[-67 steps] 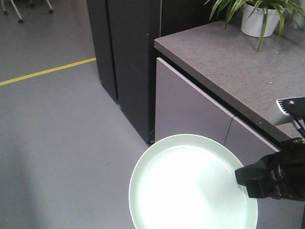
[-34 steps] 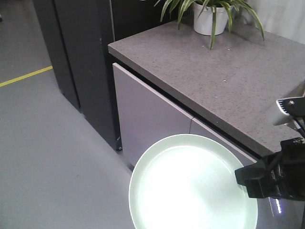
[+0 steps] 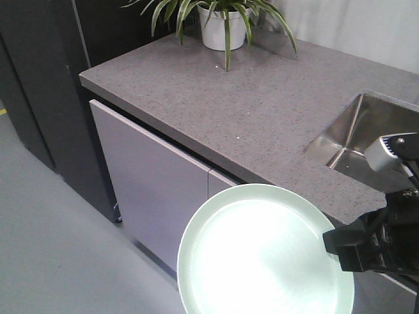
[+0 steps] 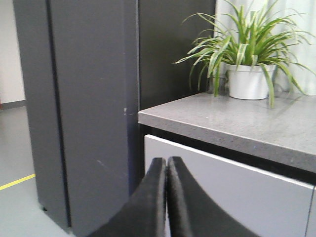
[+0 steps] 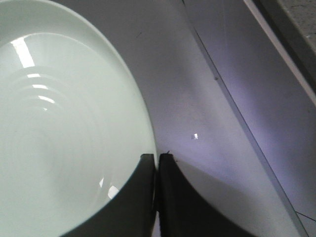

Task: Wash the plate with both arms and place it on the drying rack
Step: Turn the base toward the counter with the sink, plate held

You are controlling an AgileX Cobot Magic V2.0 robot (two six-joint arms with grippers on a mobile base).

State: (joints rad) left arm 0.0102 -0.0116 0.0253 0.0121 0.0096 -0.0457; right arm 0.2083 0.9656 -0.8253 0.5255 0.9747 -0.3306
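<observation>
Plate (image 3: 262, 255) hangs in the air in front of the grey cupboard (image 3: 150, 167), low beside the counter (image 3: 262, 111). The right gripper (image 5: 157, 163) pinches its rim tight. The left gripper (image 4: 167, 165) is squeezed closed with nothing in it.

- No text, label, brand, number or sign is showing legibly in any of the three views.
- On the plate (image 5: 59, 123), only concentric rings and glare are showing; nothing there is resolving into lettering.
</observation>
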